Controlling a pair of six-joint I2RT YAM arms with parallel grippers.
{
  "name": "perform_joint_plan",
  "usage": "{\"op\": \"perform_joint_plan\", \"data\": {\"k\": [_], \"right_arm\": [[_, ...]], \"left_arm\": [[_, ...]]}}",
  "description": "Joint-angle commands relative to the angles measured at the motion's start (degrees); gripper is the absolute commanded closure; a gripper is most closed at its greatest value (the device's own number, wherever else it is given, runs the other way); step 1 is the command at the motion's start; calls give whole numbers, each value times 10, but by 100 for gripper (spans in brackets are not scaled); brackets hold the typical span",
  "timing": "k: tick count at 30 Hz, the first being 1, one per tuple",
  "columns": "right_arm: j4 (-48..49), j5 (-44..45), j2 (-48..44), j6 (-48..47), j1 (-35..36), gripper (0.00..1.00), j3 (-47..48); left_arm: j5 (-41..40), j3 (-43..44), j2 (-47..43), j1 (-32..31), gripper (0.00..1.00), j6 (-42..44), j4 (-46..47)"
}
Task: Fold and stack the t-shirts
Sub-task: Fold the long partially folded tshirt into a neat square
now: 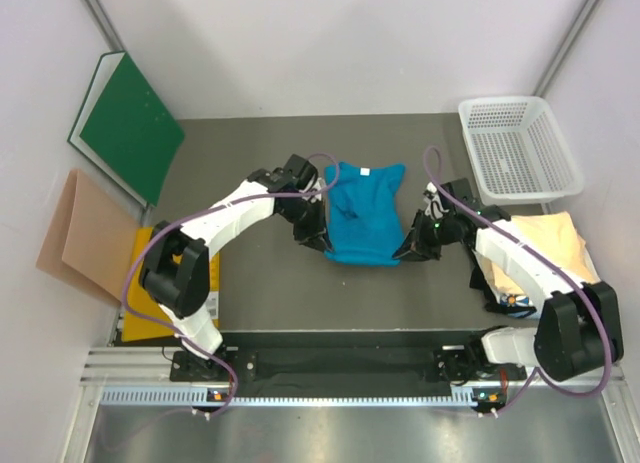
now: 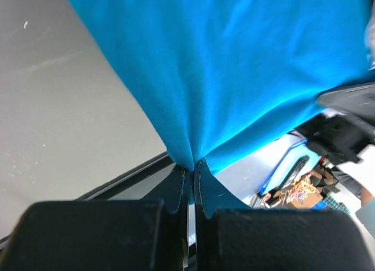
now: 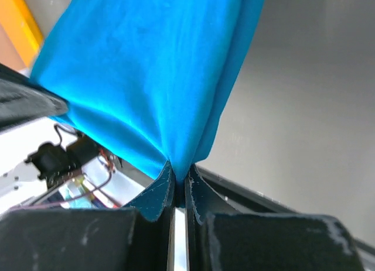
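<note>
Top external view: the teal-blue t-shirt [image 1: 362, 215] is seen at the centre of the frame on the grey bench [image 1: 300, 303]. Its collar and a white label are turned toward the top of the frame and its hem toward the bottom. The two hem corners are taken up, the left one by the left pincer [image 1: 322, 245] and the right one by the right pincer [image 1: 405, 251]. The cloth is spread fairly flat between them, with soft creases down the middle. The cream-tan t-shirt [image 1: 548, 245] lies folded on a stack at the right edge of the frame, partly under the right arm and just below a white basket [image 1: 520, 148]. A fold of hem toward collar is judged to be the step in hand. It would be done well if both corners were carried at one height and one pace, with the hem held taut so that no sag forms, and then laid square on the shoulders.

Left wrist view: the left pincer's jaws are pressed nearly together, with a pinch of blue cloth held between their tips. From that pinch the fabric is fanned upward in tight pleats, smooth and matte, and most of the upper frame is filled by it.

Right wrist view: the right pincer's jaws are likewise closed narrow on a gathered corner. Layered cloth is drawn up from it, and bare bench is seen at the right.
</note>
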Motion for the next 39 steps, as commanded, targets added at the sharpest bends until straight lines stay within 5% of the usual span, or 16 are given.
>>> {"op": "perform_joint_plan", "data": {"k": [1, 19, 28, 30, 31, 33, 35, 39], "right_arm": [[-65, 0, -23, -36, 1, 99, 55], [-46, 26, 322, -190, -50, 96, 431], [17, 54, 460, -148, -63, 95, 571], [17, 63, 501, -135, -65, 94, 620], [19, 68, 513, -119, -67, 94, 635], [31, 89, 540, -100, -71, 92, 663], [68, 107, 547, -67, -75, 91, 663], [143, 188, 497, -29, -72, 47, 610]], "left_arm": [[-5, 93, -13, 6, 100, -5, -30], [51, 439, 257, 80, 100, 5, -11], [131, 484, 350, 144, 98, -77, 112], [166, 506, 385, 154, 82, -103, 154], [179, 519, 398, 165, 32, -109, 162], [190, 556, 424, 175, 1, -108, 155], [198, 554, 423, 191, 1, -103, 164], [196, 486, 380, 221, 1, -55, 157]]}}
